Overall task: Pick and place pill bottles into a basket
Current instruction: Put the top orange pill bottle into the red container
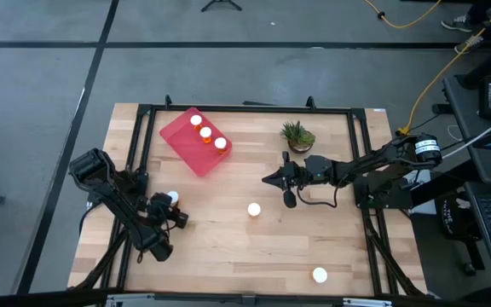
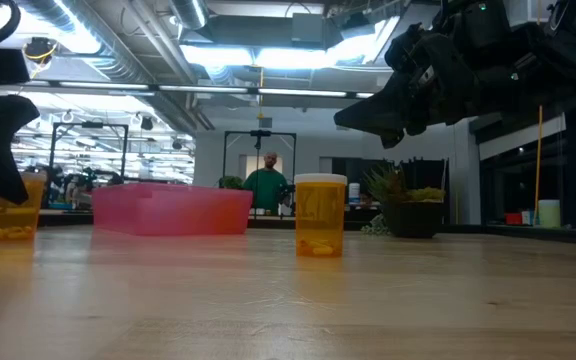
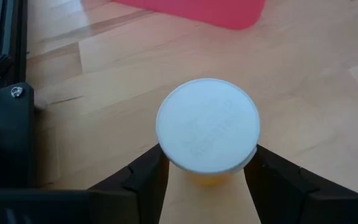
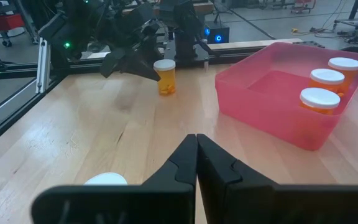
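- Showing in the left wrist view: left end effector [image 3: 207,180] fingers flanking an upright pill bottle [image 3: 207,127], contact unclear.
- Showing white cap, orange body.
- Hanging shut, empty: right end effector [image 4: 196,155].

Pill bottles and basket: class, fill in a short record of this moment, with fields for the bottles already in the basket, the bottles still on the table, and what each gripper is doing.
bottles in basket: three, upright in a row inside the red basket
bottles on table: three; one at the left gripper, one mid-table, one near the front edge
left gripper: fingers either side of a bottle, closed on it or not, cannot tell
right gripper: shut, empty, above mid-table
other: potted plant at the back
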{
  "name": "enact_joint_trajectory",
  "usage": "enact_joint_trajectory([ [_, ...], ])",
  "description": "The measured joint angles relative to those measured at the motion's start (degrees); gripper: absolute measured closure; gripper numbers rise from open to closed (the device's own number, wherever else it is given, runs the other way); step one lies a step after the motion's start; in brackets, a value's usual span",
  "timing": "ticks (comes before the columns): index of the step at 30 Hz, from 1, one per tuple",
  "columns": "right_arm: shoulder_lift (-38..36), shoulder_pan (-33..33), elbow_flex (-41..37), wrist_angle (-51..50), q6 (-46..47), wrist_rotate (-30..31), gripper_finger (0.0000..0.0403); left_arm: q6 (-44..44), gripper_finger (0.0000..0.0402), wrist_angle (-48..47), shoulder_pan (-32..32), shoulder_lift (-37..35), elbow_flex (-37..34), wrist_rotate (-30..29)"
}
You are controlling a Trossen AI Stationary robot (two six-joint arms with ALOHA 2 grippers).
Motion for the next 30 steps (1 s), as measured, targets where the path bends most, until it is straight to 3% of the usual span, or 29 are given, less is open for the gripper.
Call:
enact_joint_trajectory([
  [12,0.0,0.0,0.0,0.0,0.0,0.0,0.0392,4.7,0.0212,-5.7,0.0,0.0,5.4,-0.8],
  [21,0.0,0.0,0.0,0.0,0.2,0.0,0.0392,13.8,0.0212,-6.8,0.3,-1.6,10.8,-6.4],
  [30,0.0,0.0,0.1,1.8,1.7,0.0,0.0392,26.5,0.0212,-6.8,3.3,-11.8,11.9,-17.2],
])
